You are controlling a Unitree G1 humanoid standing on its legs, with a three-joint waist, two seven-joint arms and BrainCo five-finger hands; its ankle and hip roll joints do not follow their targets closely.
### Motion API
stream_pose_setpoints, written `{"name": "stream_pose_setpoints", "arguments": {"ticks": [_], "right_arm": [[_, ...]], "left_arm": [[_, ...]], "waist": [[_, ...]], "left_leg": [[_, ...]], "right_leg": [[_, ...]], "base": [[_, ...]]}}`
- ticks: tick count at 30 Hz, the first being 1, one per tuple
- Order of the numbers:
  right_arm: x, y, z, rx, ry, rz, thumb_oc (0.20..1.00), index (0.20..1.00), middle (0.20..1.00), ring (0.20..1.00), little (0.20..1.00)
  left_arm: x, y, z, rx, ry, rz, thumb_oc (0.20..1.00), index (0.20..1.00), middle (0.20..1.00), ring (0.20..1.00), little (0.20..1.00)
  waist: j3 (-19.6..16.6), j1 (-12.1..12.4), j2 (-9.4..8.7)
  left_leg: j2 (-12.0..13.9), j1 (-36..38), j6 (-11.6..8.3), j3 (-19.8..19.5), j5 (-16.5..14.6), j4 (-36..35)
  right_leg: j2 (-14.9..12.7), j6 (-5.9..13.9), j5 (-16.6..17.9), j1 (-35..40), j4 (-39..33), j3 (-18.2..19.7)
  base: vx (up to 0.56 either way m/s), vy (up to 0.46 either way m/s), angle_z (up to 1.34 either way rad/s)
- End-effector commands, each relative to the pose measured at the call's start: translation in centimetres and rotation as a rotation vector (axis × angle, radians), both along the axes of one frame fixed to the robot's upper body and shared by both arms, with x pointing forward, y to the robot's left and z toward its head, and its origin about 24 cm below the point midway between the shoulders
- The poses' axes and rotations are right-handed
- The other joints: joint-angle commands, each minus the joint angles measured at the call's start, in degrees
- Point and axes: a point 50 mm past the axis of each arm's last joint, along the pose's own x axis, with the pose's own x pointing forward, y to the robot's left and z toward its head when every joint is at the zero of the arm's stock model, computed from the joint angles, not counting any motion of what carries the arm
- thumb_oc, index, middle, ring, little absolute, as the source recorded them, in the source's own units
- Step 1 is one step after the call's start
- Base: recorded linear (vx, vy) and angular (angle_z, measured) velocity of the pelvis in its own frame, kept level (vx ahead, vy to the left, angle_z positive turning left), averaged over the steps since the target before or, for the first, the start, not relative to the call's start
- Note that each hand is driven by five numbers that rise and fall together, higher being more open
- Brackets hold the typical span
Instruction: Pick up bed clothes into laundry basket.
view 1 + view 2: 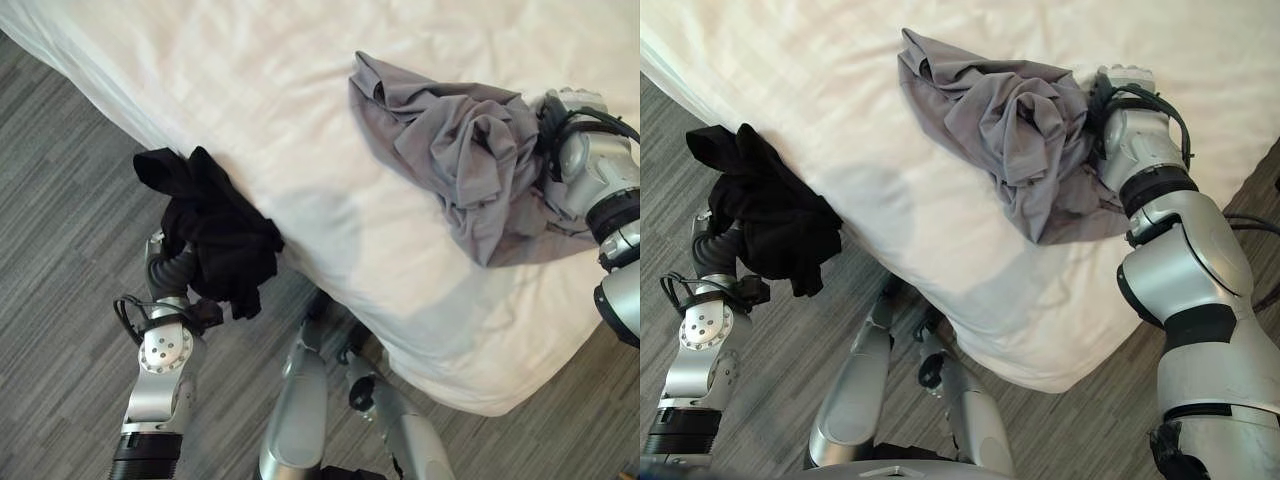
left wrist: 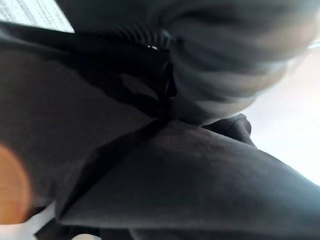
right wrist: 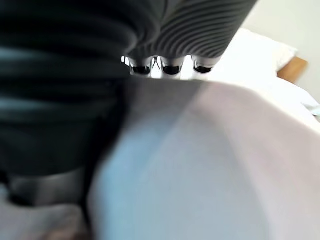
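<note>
A black garment [image 1: 220,235] hangs bunched from my left hand [image 1: 172,272], which is raised beside the bed's edge, over the floor. The hand is closed in the cloth, and dark fabric [image 2: 175,185] lies right against it in the left wrist view. A crumpled grey garment [image 1: 460,150] lies on the white bed [image 1: 300,100] near its right side. My right hand [image 1: 580,120] is pressed into the right end of that garment, where the cloth bunches up against it. Its dark ribbed cover [image 3: 200,30] shows above the pale cloth.
The bed's white sheet runs diagonally across the view, with a rounded corner [image 1: 490,390] near me. Grey wood-look floor [image 1: 60,250] lies to the left of the bed and in front of it.
</note>
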Motion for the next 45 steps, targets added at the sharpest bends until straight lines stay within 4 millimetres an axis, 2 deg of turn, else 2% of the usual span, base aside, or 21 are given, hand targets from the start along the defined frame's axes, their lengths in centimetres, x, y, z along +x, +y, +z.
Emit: {"name": "stream_pose_setpoints", "arguments": {"ticks": [1,5,6,8,11,17,19,21,24,30,32,36,45], "right_arm": [[0.1,6.5,4.7,-0.009,-0.171,0.187,1.000,1.000,1.000,1.000,1.000],[0.1,8.8,4.2,-0.040,-0.159,0.256,1.000,1.000,1.000,1.000,1.000],[0.1,8.8,4.2,-0.040,-0.159,0.257,1.000,1.000,1.000,1.000,1.000],[0.2,10.2,3.2,-0.062,-0.132,0.299,1.000,1.000,1.000,1.000,1.000],[0.4,10.7,1.8,-0.062,-0.089,0.304,1.000,1.000,1.000,1.000,1.000],[0.7,9.7,0.8,-0.071,-0.045,0.255,1.000,1.000,1.000,1.000,1.000],[0.9,8.5,0.2,-0.075,-0.017,0.210,1.000,1.000,1.000,1.000,1.000],[1.0,8.1,0.2,-0.066,-0.014,0.198,1.000,1.000,1.000,1.000,1.000],[0.9,6.5,0.8,-0.045,-0.027,0.142,1.000,1.000,1.000,1.000,1.000],[0.8,6.6,1.0,-0.036,-0.034,0.158,1.000,1.000,1.000,1.000,1.000],[0.8,6.1,1.1,-0.033,-0.036,0.151,1.000,1.000,1.000,1.000,1.000],[0.8,6.9,1.3,-0.022,-0.045,0.181,1.000,1.000,1.000,1.000,1.000],[0.9,7.2,0.2,-0.009,-0.015,0.182,1.000,1.000,1.000,1.000,1.000]], "left_arm": [[-1.7,0.1,5.2,0.169,-0.222,-0.012,0.200,0.200,0.200,0.200,0.200],[-1.8,0.2,5.2,0.172,-0.218,-0.007,0.200,0.200,0.200,0.200,0.200],[-1.8,0.2,5.1,0.172,-0.217,-0.006,0.200,0.200,0.200,0.200,0.200],[-1.8,0.3,5.1,0.178,-0.209,-0.002,0.200,0.200,0.200,0.200,0.200],[-1.7,0.4,5.0,0.179,-0.202,-0.003,0.200,0.200,0.200,0.200,0.200],[-1.7,0.4,5.2,0.187,-0.203,-0.011,0.200,0.200,0.200,0.200,0.200],[-1.6,0.2,5.5,0.194,-0.213,-0.026,0.200,0.200,0.200,0.200,0.200],[-1.5,0.1,5.5,0.196,-0.211,-0.036,0.200,0.200,0.200,0.200,0.200],[-1.4,-0.1,5.2,0.190,-0.199,-0.049,0.200,0.200,0.200,0.200,0.200],[-1.5,0.3,5.2,0.208,-0.185,-0.036,0.200,0.200,0.200,0.200,0.200],[-1.5,0.4,5.2,0.213,-0.182,-0.037,0.200,0.200,0.200,0.200,0.200],[-1.6,0.6,5.2,0.218,-0.177,-0.029,0.200,0.200,0.200,0.200,0.200],[-2.0,1.2,4.8,0.222,-0.153,-0.008,0.200,0.200,0.200,0.200,0.200]], "waist": [[2.0,2.0,-4.84],[1.9,2.1,-5.10],[1.9,2.1,-5.12],[1.9,2.1,-4.91],[1.5,2.1,-4.43],[0.8,2.0,-3.67],[0.6,2.1,-3.48],[0.5,2.1,-3.36],[0.0,2.0,-3.48],[-0.8,1.5,-4.26],[-1.1,1.6,-4.93],[-1.1,1.8,-5.76],[-1.5,1.9,-5.49]], "left_leg": [[-0.2,5.7,-0.16,2.1,-1.4,-4.7],[0.1,5.8,-0.17,1.9,-1.5,-4.7],[0.1,5.8,-0.18,1.9,-1.5,-4.7],[0.1,5.9,-0.16,1.7,-1.5,-4.7],[0.1,6.2,-0.10,1.9,-1.6,-4.8],[-0.1,6.8,0.11,1.9,-1.7,-4.7],[-0.2,6.9,0.13,1.9,-1.7,-4.6],[-0.2,6.9,0.10,1.8,-1.7,-4.7],[-0.2,7.2,0.17,1.5,-1.6,-4.7],[-0.2,7.8,0.26,1.5,-1.8,-4.6],[-0.2,8.0,0.32,1.5,-1.9,-4.6],[-0.1,8.1,0.25,1.1,-1.8,-4.6],[-0.1,8.3,0.41,0.7,-1.8,-4.6]], "right_leg": [[-4.8,6.79,6.0,3.7,-5.8,3.0],[-4.7,6.71,5.9,3.7,-5.8,3.0],[-4.7,6.71,5.9,3.7,-5.8,3.0],[-4.7,6.64,5.9,3.8,-5.8,3.1],[-4.7,6.65,5.8,4.1,-5.8,3.0],[-4.9,6.68,5.8,4.5,-5.8,3.3],[-5.0,6.71,5.8,4.6,-5.8,3.3],[-5.0,6.68,5.8,4.6,-5.8,3.3],[-5.1,6.66,5.8,5.0,-5.8,3.2],[-4.9,6.60,5.6,5.6,-5.8,3.5],[-4.9,6.57,5.6,5.8,-5.8,3.4],[-4.8,6.47,5.5,5.9,-5.8,3.1],[-4.8,6.48,5.5,6.1,-5.8,3.0]], "base": [[0.00,0.000,0.00],[0.00,-0.024,-0.01],[0.00,0.000,0.00],[0.00,0.000,0.00],[0.00,0.000,0.00],[0.00,0.000,0.00],[0.00,0.000,0.00],[0.00,0.000,0.00],[-0.01,-0.006,0.01],[0.00,0.000,0.00],[0.00,0.000,0.00],[0.00,0.000,0.00],[0.00,0.000,0.00]]}}
